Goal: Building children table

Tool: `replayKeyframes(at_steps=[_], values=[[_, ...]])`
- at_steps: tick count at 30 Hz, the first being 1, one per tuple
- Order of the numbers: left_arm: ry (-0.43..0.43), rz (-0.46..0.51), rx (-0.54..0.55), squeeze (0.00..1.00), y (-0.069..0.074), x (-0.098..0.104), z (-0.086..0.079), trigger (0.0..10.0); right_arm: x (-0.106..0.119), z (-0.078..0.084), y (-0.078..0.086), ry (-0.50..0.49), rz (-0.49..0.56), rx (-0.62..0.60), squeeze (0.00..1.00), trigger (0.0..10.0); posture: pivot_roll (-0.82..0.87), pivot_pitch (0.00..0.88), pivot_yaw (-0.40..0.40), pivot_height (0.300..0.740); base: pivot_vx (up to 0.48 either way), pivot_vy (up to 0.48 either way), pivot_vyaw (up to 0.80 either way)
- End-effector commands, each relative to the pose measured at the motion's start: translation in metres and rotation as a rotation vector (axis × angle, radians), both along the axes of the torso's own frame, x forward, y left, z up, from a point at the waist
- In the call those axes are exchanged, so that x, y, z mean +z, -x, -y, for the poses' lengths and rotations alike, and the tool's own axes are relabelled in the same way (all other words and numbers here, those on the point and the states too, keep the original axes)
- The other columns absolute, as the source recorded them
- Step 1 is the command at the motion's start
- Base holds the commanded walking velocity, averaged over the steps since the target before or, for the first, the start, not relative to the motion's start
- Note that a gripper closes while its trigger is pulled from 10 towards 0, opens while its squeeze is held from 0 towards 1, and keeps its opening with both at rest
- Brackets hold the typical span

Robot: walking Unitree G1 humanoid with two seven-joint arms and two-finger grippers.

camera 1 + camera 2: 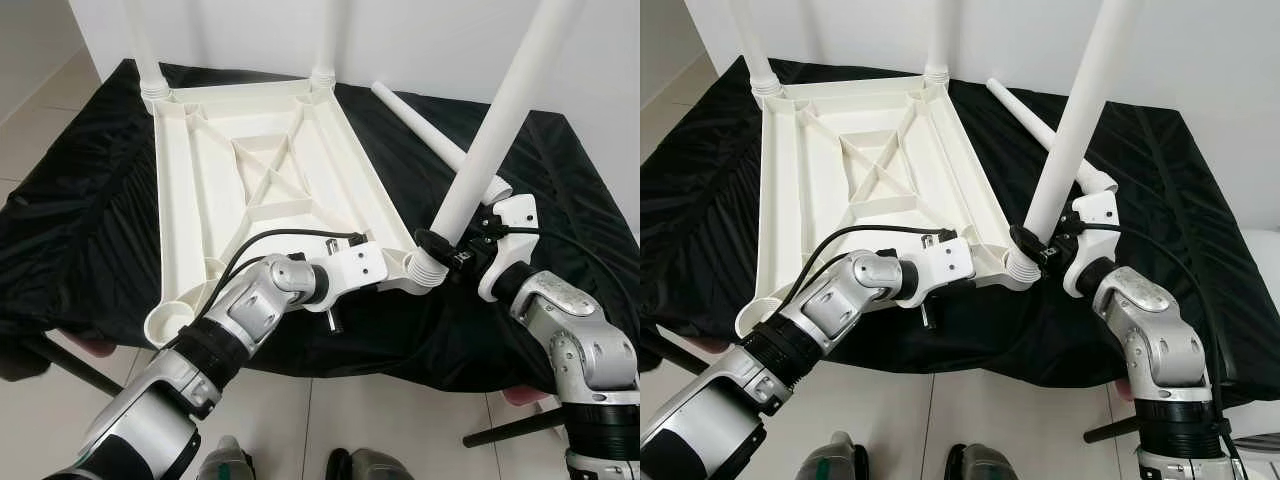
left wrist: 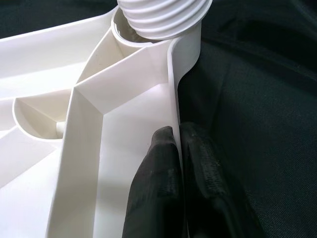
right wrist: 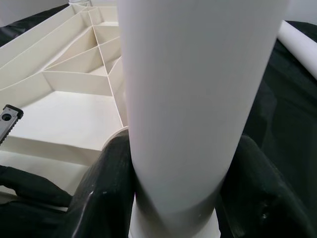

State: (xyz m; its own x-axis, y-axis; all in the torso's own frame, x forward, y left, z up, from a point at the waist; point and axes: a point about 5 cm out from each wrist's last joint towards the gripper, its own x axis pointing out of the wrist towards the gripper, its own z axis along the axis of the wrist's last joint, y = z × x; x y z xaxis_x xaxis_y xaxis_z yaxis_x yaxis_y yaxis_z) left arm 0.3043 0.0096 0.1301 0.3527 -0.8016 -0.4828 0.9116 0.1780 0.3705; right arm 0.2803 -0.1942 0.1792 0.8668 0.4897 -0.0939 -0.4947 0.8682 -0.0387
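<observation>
Our left hand (image 2: 176, 163) pinches the upturned tabletop's (image 1: 270, 170) near rim to steady it, while our right hand (image 3: 178, 198) clamps the table leg (image 1: 490, 140), seating it in the near-right socket (image 1: 425, 270).

White wall (image 1: 420, 40), pale tiled floor (image 1: 40, 70), black-draped work surface (image 1: 90, 210)

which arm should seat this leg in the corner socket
The right. The right gripper is shut on the white leg just above its threaded end at the socket, while the left gripper pinches the tabletop rim, steadying it.
</observation>
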Motion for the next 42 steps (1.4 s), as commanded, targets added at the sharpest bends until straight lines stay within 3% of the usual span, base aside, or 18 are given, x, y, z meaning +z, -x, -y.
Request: replayKeyframes(at_steps=[1,10,18,27,42], values=[[-0.070,-0.008,0.074,0.00,-0.005,-0.014,-0.014,10.0,-0.008,-0.001,0.000,-0.021,-0.014,-0.021,0.00,10.0,0.00,0.064,-0.055,0.740,0.000,0.000,0.00],[-0.063,-0.006,0.080,0.00,-0.007,-0.012,-0.015,10.0,-0.020,-0.007,-0.008,-0.069,-0.019,-0.079,0.00,10.0,0.00,0.073,-0.052,0.740,0.000,0.000,0.00],[-0.058,0.000,0.077,0.00,-0.007,-0.010,-0.013,10.0,-0.026,-0.009,-0.011,-0.052,-0.032,-0.083,0.00,10.0,0.01,0.075,-0.053,0.740,0.000,0.000,0.00],[-0.057,0.002,0.078,0.00,-0.008,-0.009,-0.014,10.0,-0.028,-0.014,-0.012,0.003,-0.003,-0.013,0.00,10.0,0.00,0.074,-0.051,0.740,0.000,0.000,0.00],[-0.051,0.006,0.075,0.00,-0.008,-0.006,-0.013,10.0,-0.044,-0.014,-0.010,-0.011,0.000,0.036,0.00,10.0,0.01,0.078,-0.050,0.740,0.000,0.000,0.00]])
